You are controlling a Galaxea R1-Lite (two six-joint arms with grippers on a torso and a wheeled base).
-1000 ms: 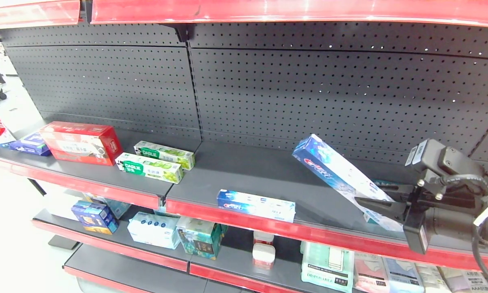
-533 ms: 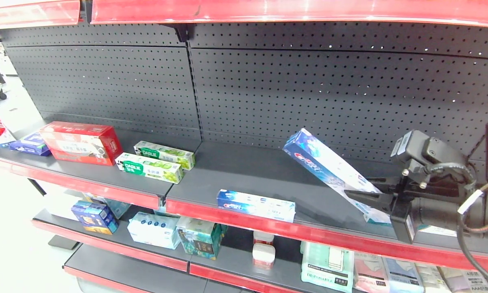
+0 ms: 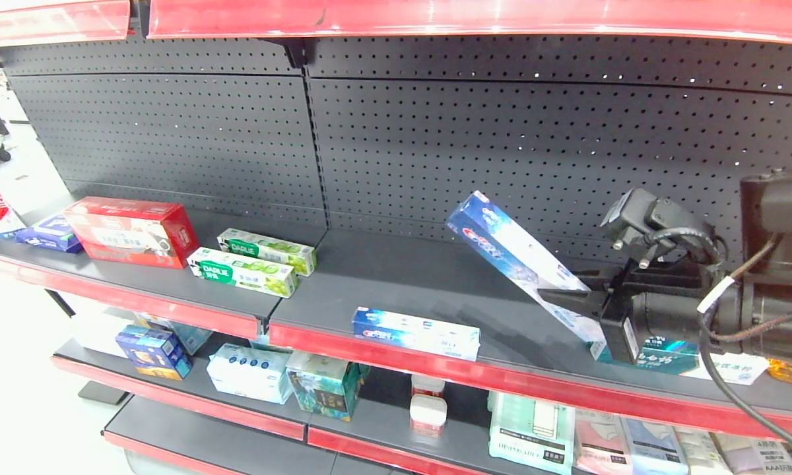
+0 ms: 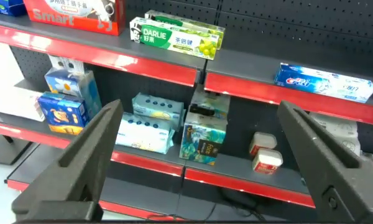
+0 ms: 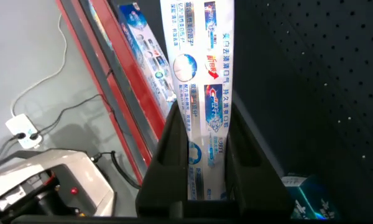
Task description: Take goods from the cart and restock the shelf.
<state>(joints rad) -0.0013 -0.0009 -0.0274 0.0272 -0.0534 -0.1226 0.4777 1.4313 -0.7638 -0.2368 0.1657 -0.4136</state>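
My right gripper [image 3: 571,300] is shut on the lower end of a long blue-and-white toothpaste box [image 3: 511,251]. The box is tilted, its free end pointing up and left above the right part of the dark middle shelf [image 3: 402,277], close to the pegboard back. The right wrist view shows the same box [image 5: 202,68] clamped between both fingers of the right gripper [image 5: 202,165]. A matching toothpaste box [image 3: 416,332] lies flat at the shelf's front edge. My left gripper [image 4: 205,165] is open and holds nothing, facing the lower shelves.
Two green toothpaste boxes [image 3: 243,271] and a red box [image 3: 132,231] lie on the shelf's left section. A teal box [image 3: 660,353] sits under my right wrist. Packs crowd the lower shelf [image 3: 251,373]. Bare shelf lies between the green boxes and the held box.
My right gripper has carried the toothpaste box to the left and a little higher, deeper over the shelf. The goods lying on the shelf have not moved.
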